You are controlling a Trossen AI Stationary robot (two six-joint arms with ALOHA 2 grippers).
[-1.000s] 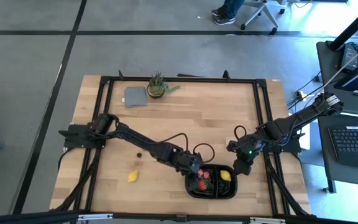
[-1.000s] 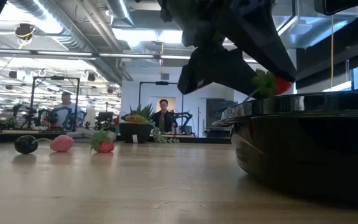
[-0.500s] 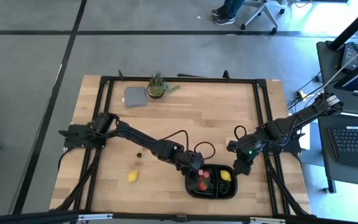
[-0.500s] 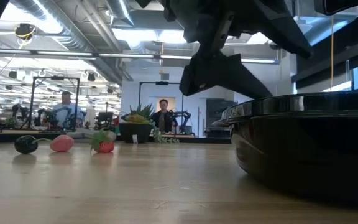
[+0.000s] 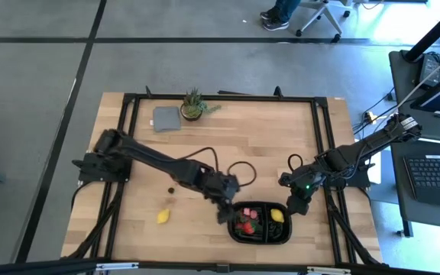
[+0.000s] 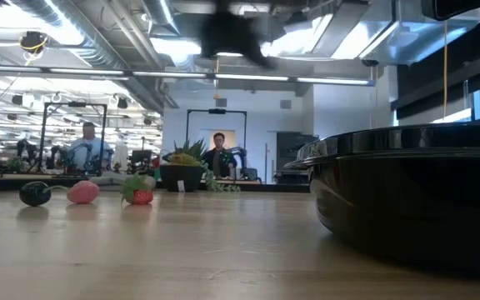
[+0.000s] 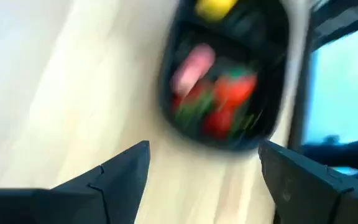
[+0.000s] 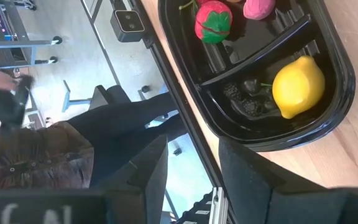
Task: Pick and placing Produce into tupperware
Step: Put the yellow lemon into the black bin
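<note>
Wooden bench [image 5: 243, 145]: black tray [image 5: 262, 233] near front edge holds one lemon [image 5: 278, 216], two strawberries [image 5: 244, 225], two pink bits [image 8: 259, 7]. Second lemon [image 5: 163, 217] loose on bench. Left end effector [image 5: 224, 215] open, empty, beside tray. Right end effector [image 5: 292, 206] by tray's right end, fingers narrowly apart, empty.

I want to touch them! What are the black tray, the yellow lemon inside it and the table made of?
The black oval-cornered tray looks like glossy moulded plastic: light glints along its rim and dividers. The yellow lemon looks like smooth, slightly shiny plastic or rubber, probably a toy. The pale table looks like matte wood, with lines like plank seams.
</note>
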